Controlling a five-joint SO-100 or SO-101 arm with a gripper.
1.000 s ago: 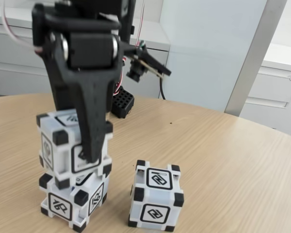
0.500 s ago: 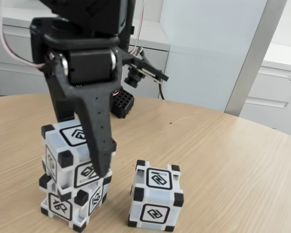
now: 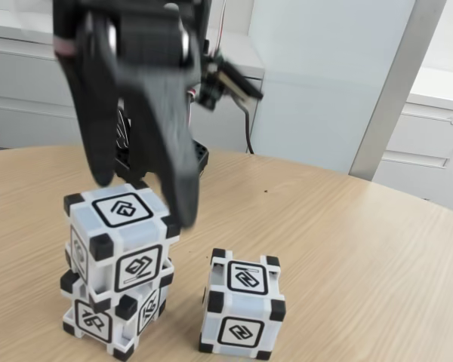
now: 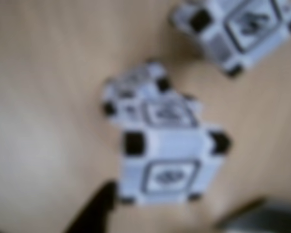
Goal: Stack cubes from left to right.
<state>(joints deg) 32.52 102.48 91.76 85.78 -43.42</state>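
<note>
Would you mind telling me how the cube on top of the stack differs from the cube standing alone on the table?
The top cube rests on another cube, while the lone cube sits directly on the table. In the fixed view, the top cube is left and directly under the raised gripper; the lone cube stands to the right, apart from the stack. Both are white cubes with black corners and framed glyph markers.

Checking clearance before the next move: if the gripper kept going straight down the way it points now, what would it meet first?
Probably the top cube of the two-cube stack, since the open gripper hangs just above it; depth is unclear, so one finger might pass beside it.
</note>
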